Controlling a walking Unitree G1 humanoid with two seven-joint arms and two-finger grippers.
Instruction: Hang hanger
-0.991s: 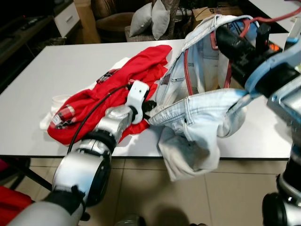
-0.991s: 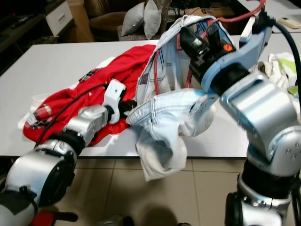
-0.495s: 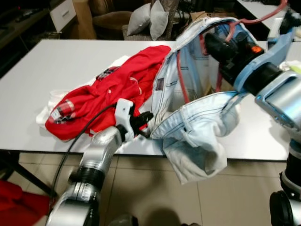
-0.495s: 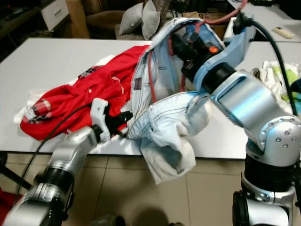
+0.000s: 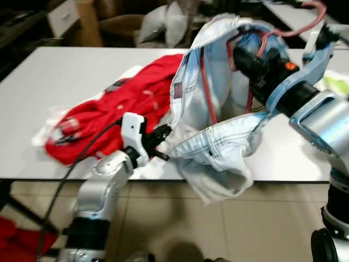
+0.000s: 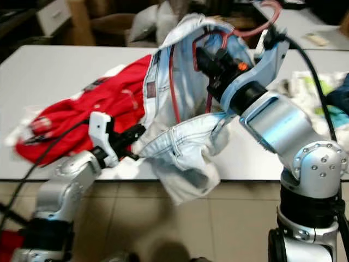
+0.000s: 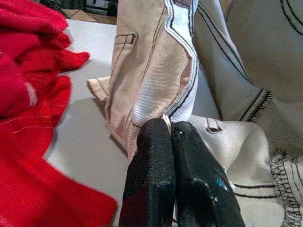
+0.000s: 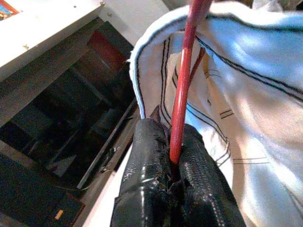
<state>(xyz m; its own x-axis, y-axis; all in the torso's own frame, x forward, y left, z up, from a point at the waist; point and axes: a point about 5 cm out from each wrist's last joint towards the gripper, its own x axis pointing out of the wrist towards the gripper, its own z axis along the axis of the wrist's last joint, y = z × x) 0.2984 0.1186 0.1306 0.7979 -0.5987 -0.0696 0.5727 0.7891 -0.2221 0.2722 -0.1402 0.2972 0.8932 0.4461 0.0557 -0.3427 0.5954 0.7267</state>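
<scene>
Hanger, thin, red and stiff, is pinched in the closed right gripper, held high over the white table inside limp, heavy-looking pale denim shorts. The rod looks the surest hold. The left gripper clamps the waistband by the table's near edge, right of a red shirt. Since a second ago, the left arm has drawn back nearer.

Worktop: we see it white.
Red garment: heaped on it.
Cushions: grey, beyond.
</scene>
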